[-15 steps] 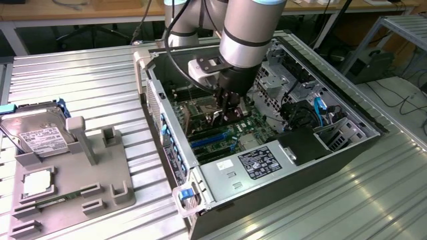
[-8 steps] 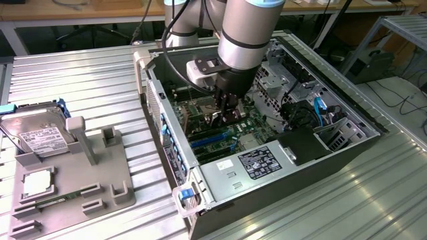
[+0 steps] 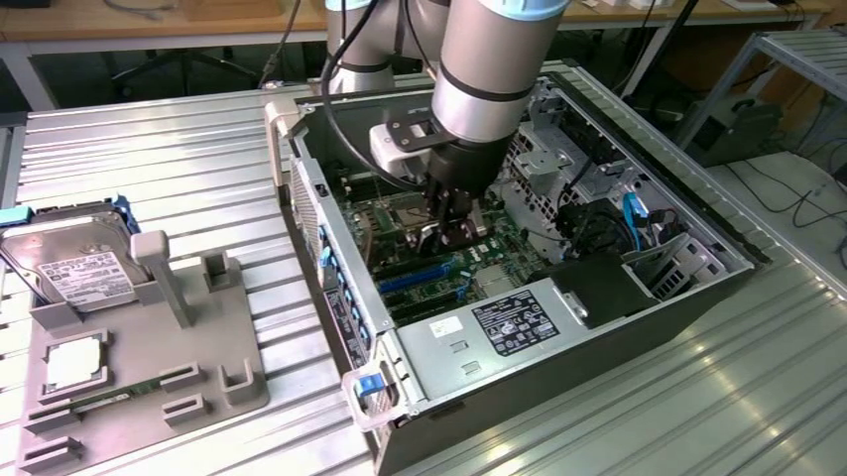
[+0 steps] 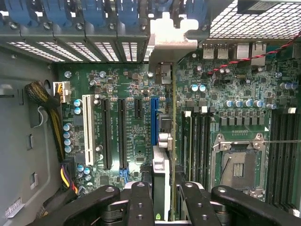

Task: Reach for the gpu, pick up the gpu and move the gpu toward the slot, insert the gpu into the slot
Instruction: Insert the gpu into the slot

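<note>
the open computer case [image 3: 688, 288] holds a green motherboard [image 4: 136, 141], a power supply box [image 3: 510, 322] and loose cables. the gripper [image 4: 162, 197] is down inside the case, pinching the gpu [image 4: 173, 141] on its edge. the gpu stands upright just beside the blue slot [image 4: 154, 117], its silvery bracket [image 4: 169, 35] up against the case's back wall. long black slots lie open beside the blue slot. outside the case, a hard drive [image 3: 79, 268] sits in a grey holder [image 3: 146, 367].
</note>
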You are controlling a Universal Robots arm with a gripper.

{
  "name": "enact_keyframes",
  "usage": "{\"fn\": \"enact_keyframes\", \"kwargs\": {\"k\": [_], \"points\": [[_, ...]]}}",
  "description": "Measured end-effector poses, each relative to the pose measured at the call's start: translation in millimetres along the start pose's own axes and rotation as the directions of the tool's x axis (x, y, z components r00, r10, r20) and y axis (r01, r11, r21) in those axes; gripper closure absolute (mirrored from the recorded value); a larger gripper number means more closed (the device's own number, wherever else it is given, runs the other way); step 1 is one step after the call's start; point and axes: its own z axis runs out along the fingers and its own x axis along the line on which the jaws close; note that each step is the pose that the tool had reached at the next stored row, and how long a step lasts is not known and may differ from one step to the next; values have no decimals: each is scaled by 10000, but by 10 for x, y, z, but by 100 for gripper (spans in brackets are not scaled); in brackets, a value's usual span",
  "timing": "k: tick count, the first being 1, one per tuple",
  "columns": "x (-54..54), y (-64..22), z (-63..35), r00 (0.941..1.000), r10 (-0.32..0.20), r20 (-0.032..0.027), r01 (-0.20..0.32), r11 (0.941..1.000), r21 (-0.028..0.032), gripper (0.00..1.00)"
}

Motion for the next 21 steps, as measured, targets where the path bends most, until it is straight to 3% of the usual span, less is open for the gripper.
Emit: {"fn": "enact_keyframes", "kwargs": {"k": [21], "points": [[27,66,128,10000,4,-1,-4,10000,-6,73]]}}
